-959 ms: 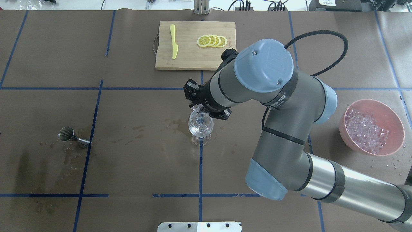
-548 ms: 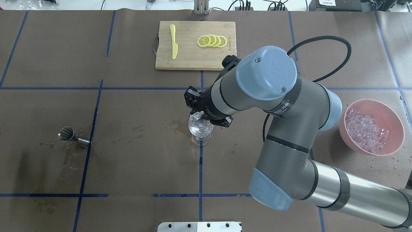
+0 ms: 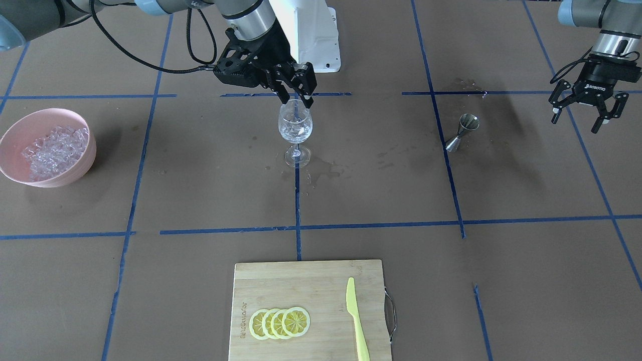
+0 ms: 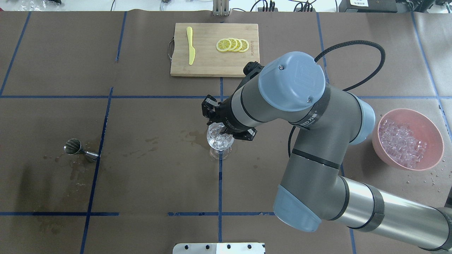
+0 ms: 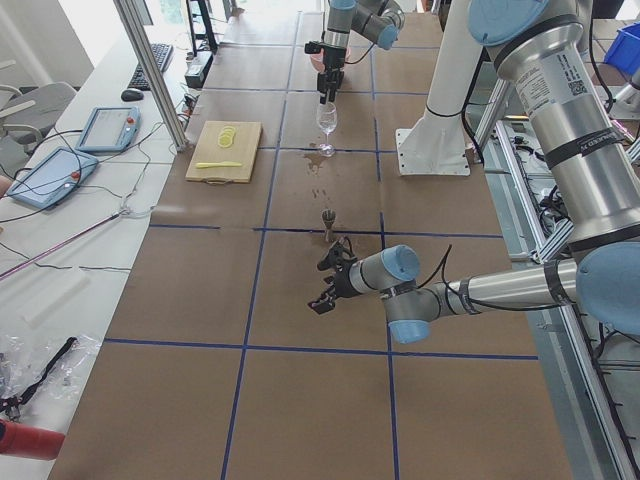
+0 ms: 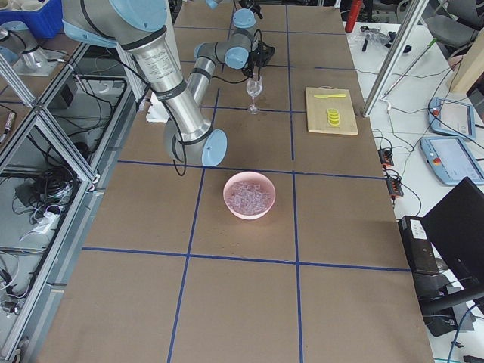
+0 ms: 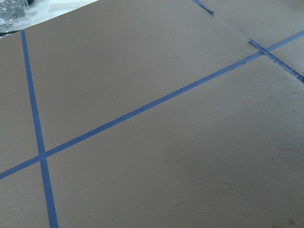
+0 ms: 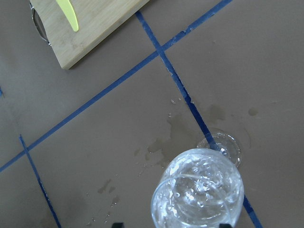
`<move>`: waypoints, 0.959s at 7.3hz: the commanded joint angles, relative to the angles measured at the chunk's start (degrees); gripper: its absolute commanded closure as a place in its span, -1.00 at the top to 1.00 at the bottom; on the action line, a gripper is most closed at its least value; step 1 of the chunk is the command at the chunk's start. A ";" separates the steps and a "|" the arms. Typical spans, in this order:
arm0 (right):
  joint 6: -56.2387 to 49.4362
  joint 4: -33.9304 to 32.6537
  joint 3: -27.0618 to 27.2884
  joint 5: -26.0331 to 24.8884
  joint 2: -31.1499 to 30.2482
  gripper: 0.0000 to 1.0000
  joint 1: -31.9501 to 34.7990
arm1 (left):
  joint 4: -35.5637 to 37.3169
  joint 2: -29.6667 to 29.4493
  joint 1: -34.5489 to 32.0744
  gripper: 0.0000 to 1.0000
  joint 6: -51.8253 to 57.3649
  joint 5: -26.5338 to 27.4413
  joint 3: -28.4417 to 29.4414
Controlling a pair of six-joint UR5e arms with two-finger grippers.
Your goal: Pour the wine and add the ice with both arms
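A clear wine glass (image 3: 295, 128) stands at the table's middle on a blue tape line, with small clear ice (image 8: 199, 190) in its cup. My right gripper (image 3: 297, 98) hangs open just above the glass's rim (image 4: 220, 141), and its fingertips (image 8: 118, 224) show wide apart with nothing between them. More ice (image 4: 402, 143) fills a pink bowl (image 4: 409, 111) on my right. My left gripper (image 3: 584, 108) is open and empty, well off to my left past a steel jigger (image 3: 460, 131). The left wrist view shows mostly brown paper and blue tape.
A bamboo cutting board (image 4: 212, 63) at the far side holds lemon slices (image 4: 232, 44) and a yellow knife (image 4: 190, 46). Wet stains (image 4: 192, 134) mark the paper by the glass and around the jigger (image 4: 79, 150). The white base block (image 3: 313, 35) stands behind the glass.
My right arm has shifted a little, and its gripper has opened wider over the glass's mouth. The glass, jigger and bowl have not moved.
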 commanded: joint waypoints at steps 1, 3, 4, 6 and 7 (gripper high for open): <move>-0.75 -0.11 5.73 1.32 -8.16 0.99 2.92 | 0.17 -0.11 0.00 1.00 1.25 -1.65 0.43; -10.36 0.16 8.67 8.14 -18.19 1.00 10.72 | 1.40 -1.16 -2.26 1.00 5.03 -8.14 1.75; -18.17 0.59 8.68 11.49 -23.11 1.00 15.64 | 5.41 -3.08 -7.07 1.00 7.56 -13.13 1.67; -37.84 0.08 7.55 17.20 -30.60 1.00 27.31 | 23.28 -11.31 -22.07 1.00 23.23 -22.29 1.49; -47.94 -0.19 4.75 20.46 -32.37 1.00 33.38 | 33.38 -15.97 -27.89 1.00 31.15 -24.50 1.58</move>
